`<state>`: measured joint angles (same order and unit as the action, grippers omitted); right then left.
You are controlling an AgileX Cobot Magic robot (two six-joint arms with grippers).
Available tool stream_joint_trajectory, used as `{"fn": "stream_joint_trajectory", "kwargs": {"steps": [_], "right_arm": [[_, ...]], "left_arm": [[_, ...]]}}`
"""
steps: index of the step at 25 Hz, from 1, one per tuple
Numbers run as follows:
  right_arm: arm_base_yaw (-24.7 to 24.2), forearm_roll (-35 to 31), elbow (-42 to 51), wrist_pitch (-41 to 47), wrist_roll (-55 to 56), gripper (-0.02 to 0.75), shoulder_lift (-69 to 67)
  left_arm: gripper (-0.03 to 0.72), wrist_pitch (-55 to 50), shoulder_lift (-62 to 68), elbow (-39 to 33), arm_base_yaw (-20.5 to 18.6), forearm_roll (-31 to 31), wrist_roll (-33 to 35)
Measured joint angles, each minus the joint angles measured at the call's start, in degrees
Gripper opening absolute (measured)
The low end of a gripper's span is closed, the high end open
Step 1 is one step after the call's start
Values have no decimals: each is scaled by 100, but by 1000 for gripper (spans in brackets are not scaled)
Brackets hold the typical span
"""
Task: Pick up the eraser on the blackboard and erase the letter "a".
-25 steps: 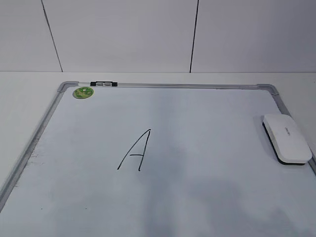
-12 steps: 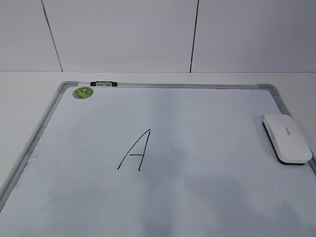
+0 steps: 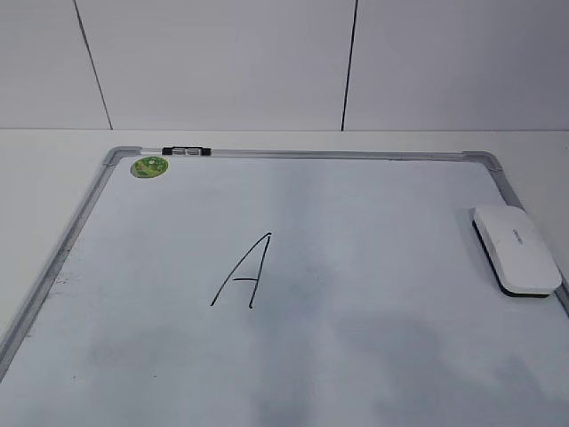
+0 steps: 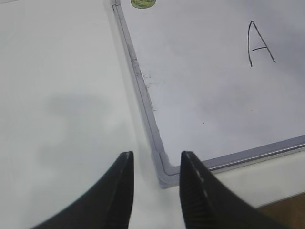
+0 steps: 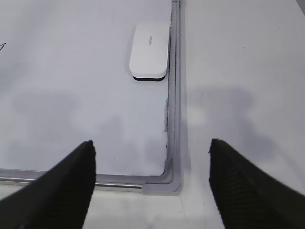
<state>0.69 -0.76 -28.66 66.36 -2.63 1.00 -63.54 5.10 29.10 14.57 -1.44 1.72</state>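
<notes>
White eraser [image 3: 516,250] lying on the whiteboard [image 3: 302,155] by its right edge, capital "A" [image 3: 243,272] mid-board, left gripper [image 4: 155,164] parted, empty, right gripper [image 5: 151,155] wide apart, empty

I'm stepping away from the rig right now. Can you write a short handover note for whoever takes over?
Left gripper: open, empty, above the board's near left corner.
Right gripper: jaws wide open, empty, above the near right corner.
Eraser: lying flat by the right edge of the whiteboard, untouched.
Letter: a capital A mid-board, fully intact; no other letter is visible.
A green magnet sits at the far left corner.
Done: nothing. Left: pick up the eraser, likely with the right arm, then wipe the letter.
</notes>
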Motion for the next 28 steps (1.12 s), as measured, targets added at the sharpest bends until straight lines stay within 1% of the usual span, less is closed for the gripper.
{"fn": "stream_joint_trajectory", "kwargs": {"steps": [16, 24, 28], "right_arm": [[0, -19, 0, -2, 0, 593, 0], [0, -19, 0, -14, 12, 593, 0], [0, -19, 0, -14, 12, 593, 0]], "left_arm": [[243, 9, 0, 0, 0, 13, 0], [238, 9, -445, 0, 0, 17, 0], [237, 9, -448, 0, 0, 17, 0]]}}
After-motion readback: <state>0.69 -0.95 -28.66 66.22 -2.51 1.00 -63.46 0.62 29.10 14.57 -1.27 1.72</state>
